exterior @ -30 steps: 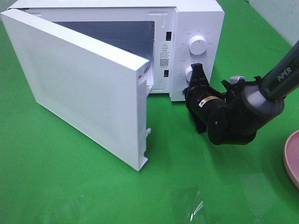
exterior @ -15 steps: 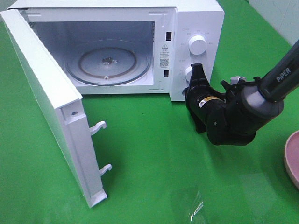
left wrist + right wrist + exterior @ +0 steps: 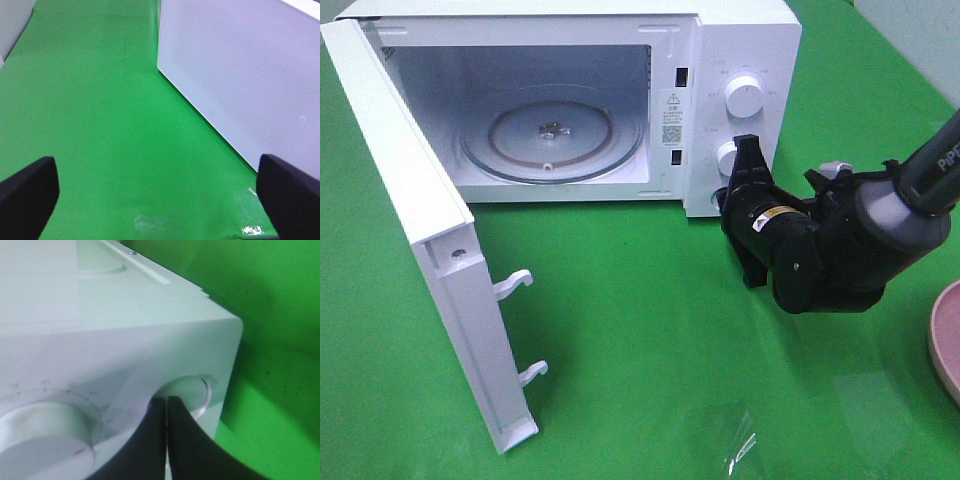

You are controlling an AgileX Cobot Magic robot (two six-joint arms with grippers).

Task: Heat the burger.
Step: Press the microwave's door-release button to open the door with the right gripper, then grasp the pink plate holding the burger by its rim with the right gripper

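**At the microwave's point(image 3: 740, 40) lower knob point(image 3: 727, 158), no burger in sight**

The right gripper point(image 3: 744, 150), jaws pressed together on nothing, appears to touch that knob. A careless pull-away could twist it or shove the microwave. At 9 o'clock the door point(image 3: 410, 210) stands wide, baring the turntable point(image 3: 555, 135), and the left gripper point(image 3: 155, 172), spread wide beside it, could bump it shut. The burger shows in no view, so its look cannot be judged. Only the rim of a pink plate point(image 3: 948, 340) sits at 4 o'clock.

The microwave point(image 3: 760, 50) is set upper left on the counter point(image 3: 650, 340), its door point(image 3: 420, 230) swung toward lower left, a turntable point(image 3: 555, 135) inside. A plate point(image 3: 945, 335) is cut off by the right edge.
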